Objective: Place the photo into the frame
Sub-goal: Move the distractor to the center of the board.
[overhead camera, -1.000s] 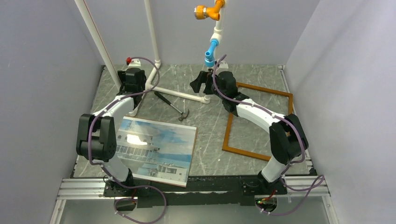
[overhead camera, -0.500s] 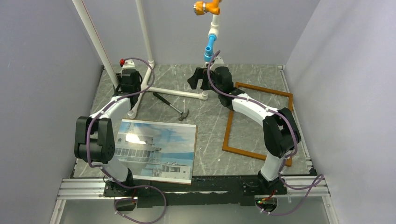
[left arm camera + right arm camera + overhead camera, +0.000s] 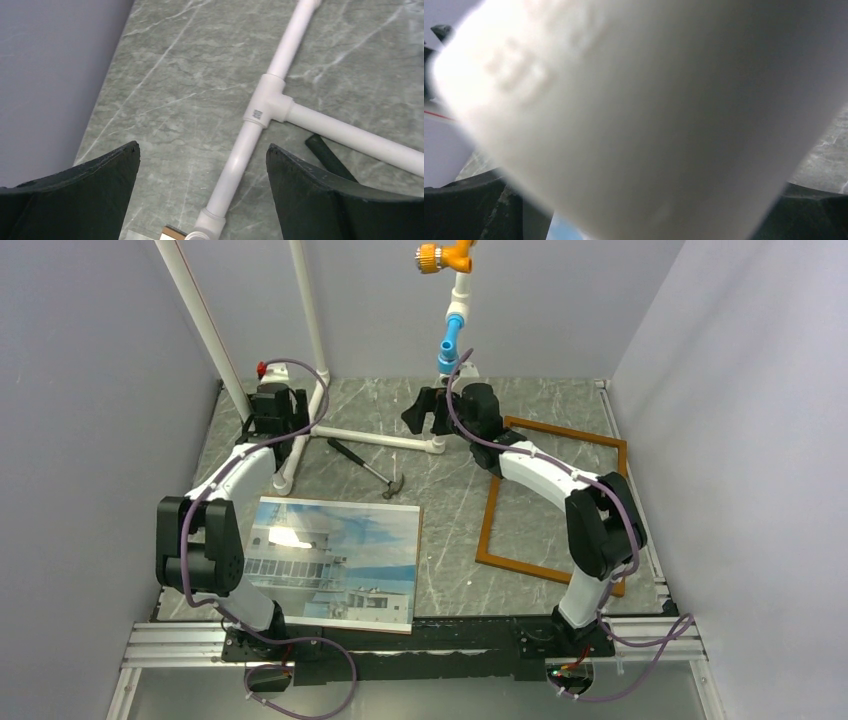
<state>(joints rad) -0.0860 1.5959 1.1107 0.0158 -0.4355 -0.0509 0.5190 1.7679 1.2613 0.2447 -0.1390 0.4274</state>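
1 photo (image 3: 335, 560) face up, flat on the table (image 3: 450, 500), lower left of top view. 1 frame (image 3: 489, 520) flat at right of centre, table showing through it, well apart from the photo. 1 hammer (image 3: 368, 468) upper centre-left, just beside 1 white pipe stand (image 3: 380, 438). 2 grippers: left gripper (image 3: 202, 147) jaws wide apart, gripping nothing; right gripper (image 3: 424, 412) jaws spread wide at the upright pipe, contact can't be told
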